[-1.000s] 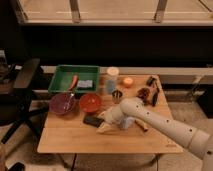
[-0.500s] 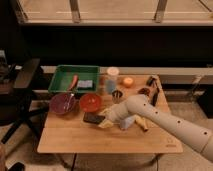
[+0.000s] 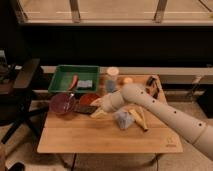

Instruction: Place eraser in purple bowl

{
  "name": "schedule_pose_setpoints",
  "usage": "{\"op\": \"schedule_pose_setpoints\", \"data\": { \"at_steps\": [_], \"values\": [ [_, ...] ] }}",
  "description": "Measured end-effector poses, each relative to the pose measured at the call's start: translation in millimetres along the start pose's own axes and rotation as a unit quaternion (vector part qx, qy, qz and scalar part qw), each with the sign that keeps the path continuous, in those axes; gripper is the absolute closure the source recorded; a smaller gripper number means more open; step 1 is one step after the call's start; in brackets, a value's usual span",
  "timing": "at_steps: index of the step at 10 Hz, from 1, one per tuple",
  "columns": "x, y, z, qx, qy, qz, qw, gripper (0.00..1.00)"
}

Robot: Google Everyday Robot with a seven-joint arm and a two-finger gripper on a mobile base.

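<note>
The eraser, a small black block, sits at the tip of my gripper, just in front of the orange-red bowl. The gripper reaches in from the right and looks shut on the eraser, its pale fingers on either side of it. The purple bowl stands on the wooden table just left of the eraser, with something reddish inside. The eraser is clear of the table.
A green tray at the back left holds a red item and a blue sponge. A white cup, a blue can and an orange stand behind my arm. A grey-blue cloth and a banana lie under it. A chair stands left of the table.
The gripper has closed on the eraser and lifted it off the table. The arm has swung left with it.
</note>
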Motion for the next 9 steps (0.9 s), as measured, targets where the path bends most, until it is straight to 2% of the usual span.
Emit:
{"op": "schedule_pose_setpoints", "data": {
  "at_steps": [3,6,9],
  "values": [
    [-17,-51,31,-0.016,0.004,-0.03,0.9994,1.0],
    [-14,-78,64,-0.028,0.004,-0.032,0.9991,0.97],
    [-18,-84,91,-0.036,-0.008,-0.036,0.9987,0.7]
  ]
}}
